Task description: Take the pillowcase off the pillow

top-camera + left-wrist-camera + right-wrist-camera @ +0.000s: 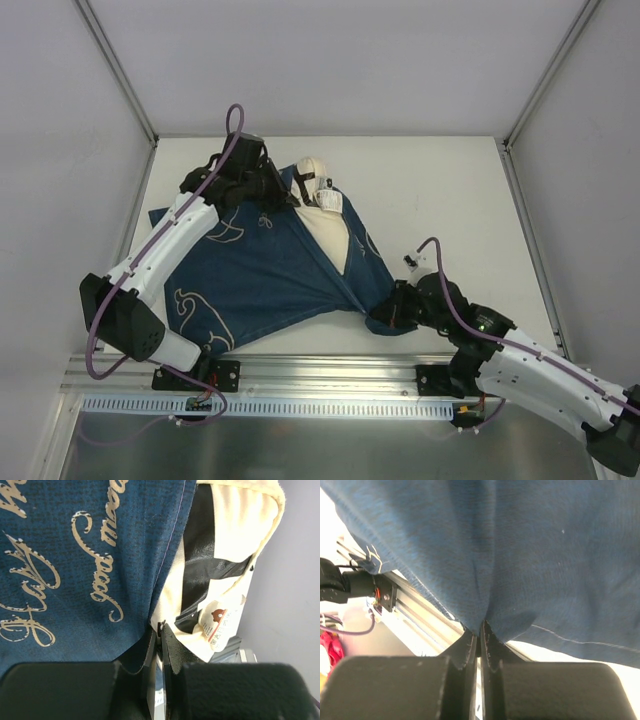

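Pillowcase (265, 275): navy fabric with cream outline drawings, spread limp over the left-centre of the desk (440, 190); drawn into taut folds toward its 5 o'clock corner.
Pillow (335, 235): cream, partly uncovered; one end and a wedge of it show out of the cover's opening at 1 o'clock of the fabric.
Label (217, 622): white tag with a red-brown bear mark, on the exposed pillow end.
Left claw (160, 630): at 12 o'clock of the pillowcase, fingers pressed together right where the navy hem meets the cream pillow; which layer it pinches cannot be told.
Right claw (480, 627): at 5 o'clock of the pillowcase, fingers closed on a gathered bunch of navy cloth.
Rail (330, 385): aluminium, along the desk's near edge.
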`<action>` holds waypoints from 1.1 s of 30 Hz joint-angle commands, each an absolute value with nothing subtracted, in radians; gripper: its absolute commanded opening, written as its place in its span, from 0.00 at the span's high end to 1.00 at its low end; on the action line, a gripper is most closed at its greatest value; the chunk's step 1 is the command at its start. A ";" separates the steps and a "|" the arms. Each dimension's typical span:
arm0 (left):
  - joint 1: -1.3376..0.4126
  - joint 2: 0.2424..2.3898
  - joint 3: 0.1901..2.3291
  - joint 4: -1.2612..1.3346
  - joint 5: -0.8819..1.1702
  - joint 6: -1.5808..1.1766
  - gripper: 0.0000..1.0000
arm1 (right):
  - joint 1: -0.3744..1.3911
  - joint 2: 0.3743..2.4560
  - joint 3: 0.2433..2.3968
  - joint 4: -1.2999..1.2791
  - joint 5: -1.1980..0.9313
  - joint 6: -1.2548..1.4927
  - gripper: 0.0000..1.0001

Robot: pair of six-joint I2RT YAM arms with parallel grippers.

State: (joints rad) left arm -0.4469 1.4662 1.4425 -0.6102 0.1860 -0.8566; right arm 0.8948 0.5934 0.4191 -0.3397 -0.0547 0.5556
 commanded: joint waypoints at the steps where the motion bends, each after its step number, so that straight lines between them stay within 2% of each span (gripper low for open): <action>1: -0.382 1.373 1.462 -0.497 0.153 -0.864 1.00 | 0.908 0.581 0.370 -0.423 -0.035 0.621 0.99; 9: -0.327 1.324 1.388 -0.502 0.160 -0.859 1.00 | 0.907 0.365 0.371 -0.560 0.129 0.675 0.99; 23: -0.276 1.299 1.327 -0.540 0.132 -0.842 1.00 | 0.908 0.244 0.387 -0.649 0.187 0.703 0.99; 28: -0.184 1.279 1.298 -0.540 0.167 -0.835 1.00 | 0.907 0.262 0.396 -0.684 0.187 0.686 0.99; 33: -0.181 1.281 1.318 -0.540 0.181 -0.839 1.00 | 0.907 0.357 0.364 -0.579 0.129 0.686 0.99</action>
